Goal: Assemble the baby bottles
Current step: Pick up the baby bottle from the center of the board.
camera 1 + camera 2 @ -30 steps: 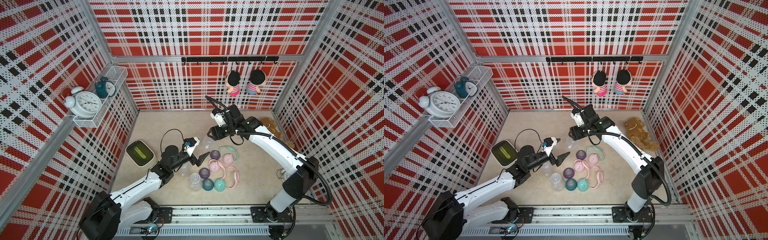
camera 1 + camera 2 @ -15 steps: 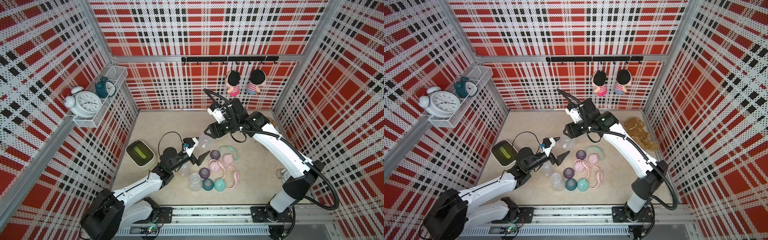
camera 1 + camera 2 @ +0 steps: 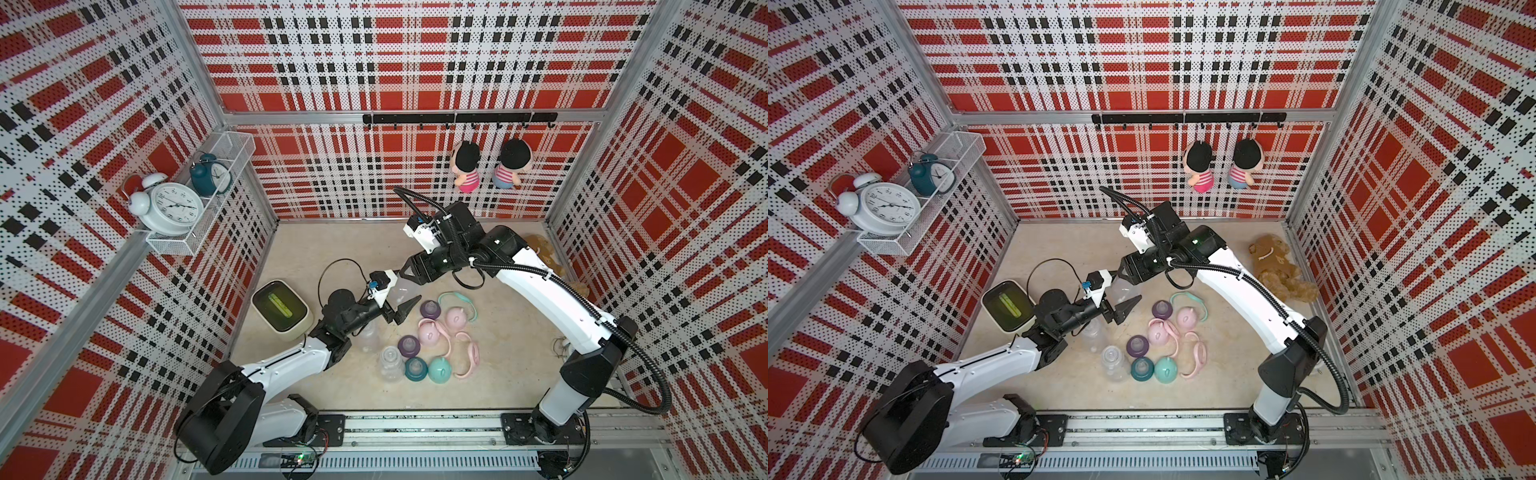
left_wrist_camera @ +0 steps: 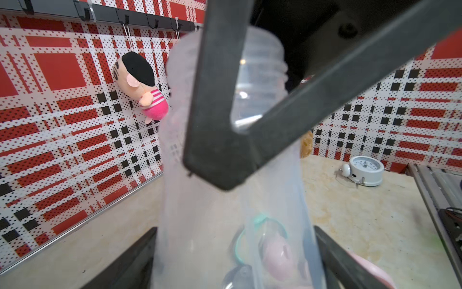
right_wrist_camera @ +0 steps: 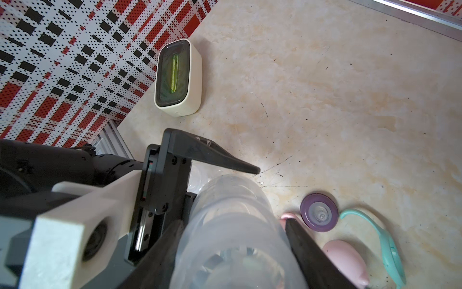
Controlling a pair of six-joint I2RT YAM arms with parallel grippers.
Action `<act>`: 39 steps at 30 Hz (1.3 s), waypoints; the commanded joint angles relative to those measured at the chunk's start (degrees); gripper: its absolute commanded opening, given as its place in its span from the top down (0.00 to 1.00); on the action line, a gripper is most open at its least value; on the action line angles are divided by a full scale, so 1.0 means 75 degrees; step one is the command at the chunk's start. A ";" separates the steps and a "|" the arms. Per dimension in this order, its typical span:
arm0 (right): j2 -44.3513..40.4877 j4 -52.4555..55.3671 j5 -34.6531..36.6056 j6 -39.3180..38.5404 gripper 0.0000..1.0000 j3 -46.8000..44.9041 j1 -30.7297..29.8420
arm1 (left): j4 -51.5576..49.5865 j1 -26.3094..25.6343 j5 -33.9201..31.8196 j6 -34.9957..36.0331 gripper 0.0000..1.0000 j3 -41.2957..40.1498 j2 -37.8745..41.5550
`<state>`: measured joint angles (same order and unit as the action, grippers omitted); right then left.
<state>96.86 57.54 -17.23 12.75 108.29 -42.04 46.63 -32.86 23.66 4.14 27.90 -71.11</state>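
A clear bottle (image 3: 400, 291) hangs above the table between both arms. My right gripper (image 3: 409, 277) is shut on its threaded neck end (image 5: 232, 225). My left gripper (image 3: 401, 293) is only starting to close around the body, with a finger (image 4: 140, 252) on each side of the bottle (image 4: 225, 225) but not yet gripping it. Two more clear bottles (image 3: 390, 362) (image 3: 370, 337) lie on the table below. Beside them sit two purple nipple collars (image 3: 430, 309) (image 3: 409, 345), a teal collar (image 3: 415, 369), a teal dome cap (image 3: 440, 370), two pink caps (image 3: 455, 319) (image 3: 430, 332), pink handle rings (image 3: 467, 358) and a teal ring (image 3: 457, 299).
A cream box with a green lid (image 3: 280, 307) stands by the left wall. A brown plush bear (image 3: 1279, 266) lies at the right wall. Alarm clocks (image 3: 172, 208) sit on a wall shelf and two dolls (image 3: 467, 168) hang at the back. A small white clock (image 4: 365, 170) rests on the table.
The right arm carried the clear bottle forward and left into the left gripper's jaws. The left gripper, still wide open, has only begun to close around the bottle's body.
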 commanded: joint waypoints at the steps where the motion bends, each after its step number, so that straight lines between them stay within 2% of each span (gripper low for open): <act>1: -0.0032 -0.0090 -0.0175 -0.0037 0.42 0.0031 -0.0055 | 0.0416 0.0067 0.0294 -0.0192 0.12 0.0338 -0.0181; 4: -0.0082 -0.0230 -0.0290 -0.0007 0.42 -0.0076 -0.0060 | 0.0423 0.0069 0.0376 -0.0218 0.16 0.0393 -0.0291; 15: -0.0407 -0.0550 -0.0159 0.0180 0.39 -0.0213 -0.0078 | 0.0463 0.0087 0.0609 -0.0227 0.47 0.0733 -0.0690; 20: -0.0414 -0.0790 -0.0044 0.0233 0.35 -0.0241 -0.0078 | 0.0553 0.0092 0.0666 -0.0327 0.79 0.0963 -0.1128; 24: -0.0368 -0.0908 0.0330 0.0331 0.16 -0.0171 -0.0078 | 0.0674 0.0104 0.0552 -0.0362 1.00 0.1014 -0.1299; 25: -0.0418 -0.0963 0.0559 0.0394 0.03 -0.0187 -0.0078 | 0.0759 0.0114 0.0501 -0.0430 1.00 0.0997 -0.1308; 26: -0.0516 -0.1033 0.0929 0.0500 0.00 -0.0241 -0.0078 | 0.0899 0.0133 0.0473 -0.0508 1.00 0.0971 -0.1327; 32: -0.1436 -0.1697 0.1951 0.0553 0.00 -0.1060 -0.0066 | 0.1416 0.0279 0.0632 -0.0728 1.00 0.0908 -0.1506; 35: -0.2037 -0.1771 0.2728 0.1116 0.00 -0.1609 -0.0023 | 0.1606 0.0315 0.0661 -0.0927 1.00 0.0891 -0.1586; 39: -0.3046 -0.2137 0.2551 0.1628 0.00 -0.2662 0.0150 | 0.1727 0.0287 0.0725 -0.0993 1.00 0.0775 -0.1563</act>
<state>78.19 44.10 -0.40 21.06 91.18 -41.65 55.72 -30.85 28.21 -1.98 34.22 -82.87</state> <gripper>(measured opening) 0.995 0.814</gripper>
